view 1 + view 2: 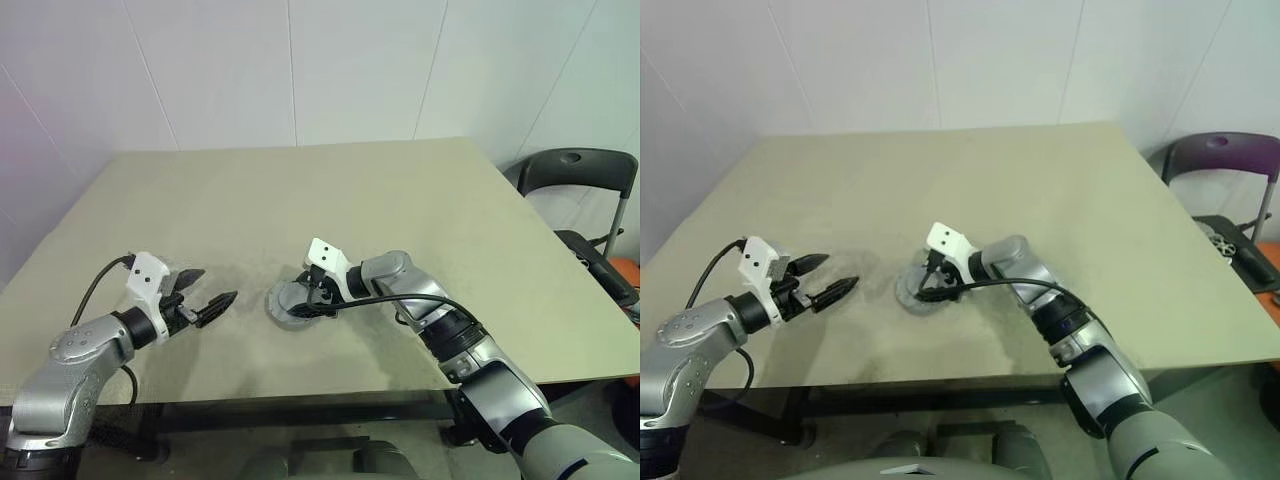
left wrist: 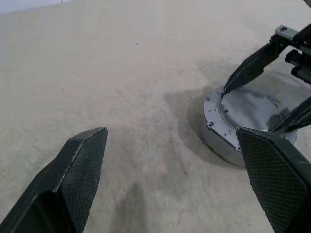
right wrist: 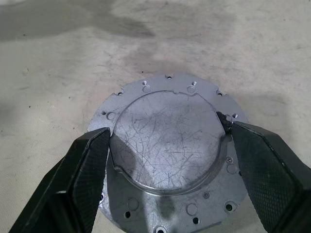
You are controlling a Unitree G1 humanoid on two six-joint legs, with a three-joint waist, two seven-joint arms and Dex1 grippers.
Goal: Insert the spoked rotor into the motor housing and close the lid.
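Grey lid (image 3: 167, 145) seated flat on top of the round motor housing (image 2: 216, 138), near the front middle of the beige tabletop (image 1: 400, 200). Lid face scratched, with a raised round centre and small holes and notches around its flange. Housing visible as a short grey drum under the lid; rotor and windings not visible.

Right end effector (image 3: 167, 141) angled down over the lid, fingers spread wide to either side of the raised centre. One fingertip (image 3: 228, 125) touching the lid at the edge of the raised part; contact at the other fingertip not clear. No firm clamp evident.

Left end effector (image 1: 205, 295) to the left of the housing, well apart from it, fingers spread and empty, hovering well above the tabletop and pointing toward the housing.

Dark chair (image 1: 580, 185) beyond the far right edge of the tabletop.
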